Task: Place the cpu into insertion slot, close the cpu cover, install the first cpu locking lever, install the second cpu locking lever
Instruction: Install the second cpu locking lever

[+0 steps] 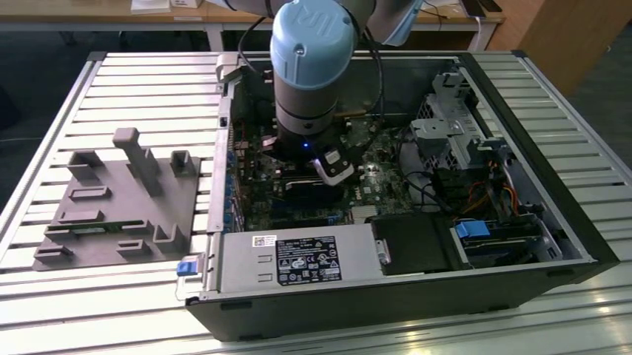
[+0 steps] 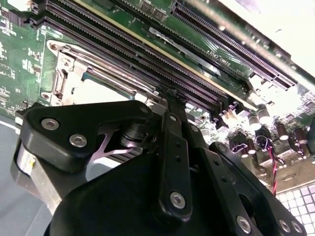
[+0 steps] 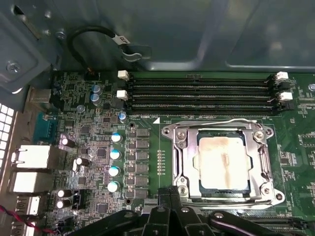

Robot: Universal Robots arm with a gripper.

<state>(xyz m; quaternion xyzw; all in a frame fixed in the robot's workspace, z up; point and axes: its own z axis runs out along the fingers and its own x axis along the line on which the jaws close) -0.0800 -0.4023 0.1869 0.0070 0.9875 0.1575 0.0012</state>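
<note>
- Arm (image 1: pixel 311 66) reaches down into open PC case (image 1: pixel 553 244) on slatted desk (image 1: pixel 129 81).
- Grey fixture block (image 1: pixel 118 207) sits at the exterior view's left, well apart.
- cpu cover (image 3: pixel 179 157) down over cpu (image 3: pixel 222 162) seated in insertion slot.
- tool (image 3: pixel 170 194) clenched, empty, at cover's edge.

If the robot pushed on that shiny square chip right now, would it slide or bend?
Probably neither. The cpu lies flat inside the insertion slot, with the cpu cover framing its edges, so it likely stays put. Its metal face looks stiff, though hard pressing might harm it.
</note>
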